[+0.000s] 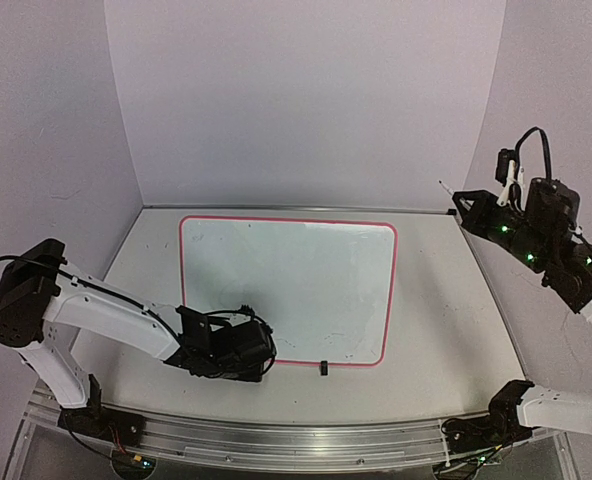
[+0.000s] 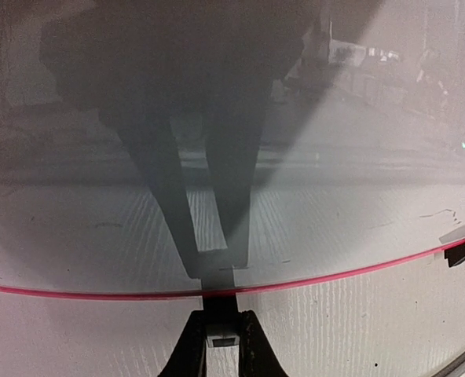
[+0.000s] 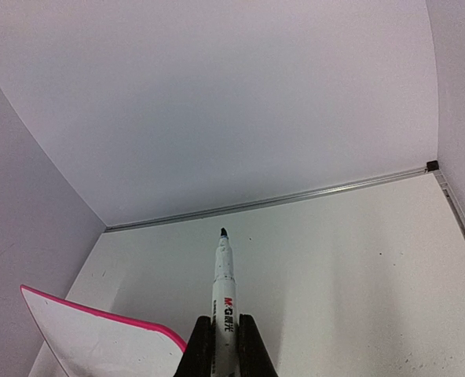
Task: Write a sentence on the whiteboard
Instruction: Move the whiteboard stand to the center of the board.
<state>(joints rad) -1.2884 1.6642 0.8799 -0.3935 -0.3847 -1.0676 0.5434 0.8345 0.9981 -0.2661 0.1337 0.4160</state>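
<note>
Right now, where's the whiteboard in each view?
Top external: whiteboard, centre.
Left wrist: fills the upper frame, near edge crossing low.
Right wrist: bottom-left corner, left of the marker.
Shared landmark: its pink rim.

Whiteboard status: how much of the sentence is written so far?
Done: the right end effector grips the marker, tip uncapped. In hand: it is raised off to the right of the whiteboard, while the left end effector sits at the board's near rim. Left: all the writing; the board shows no lettering.
</note>
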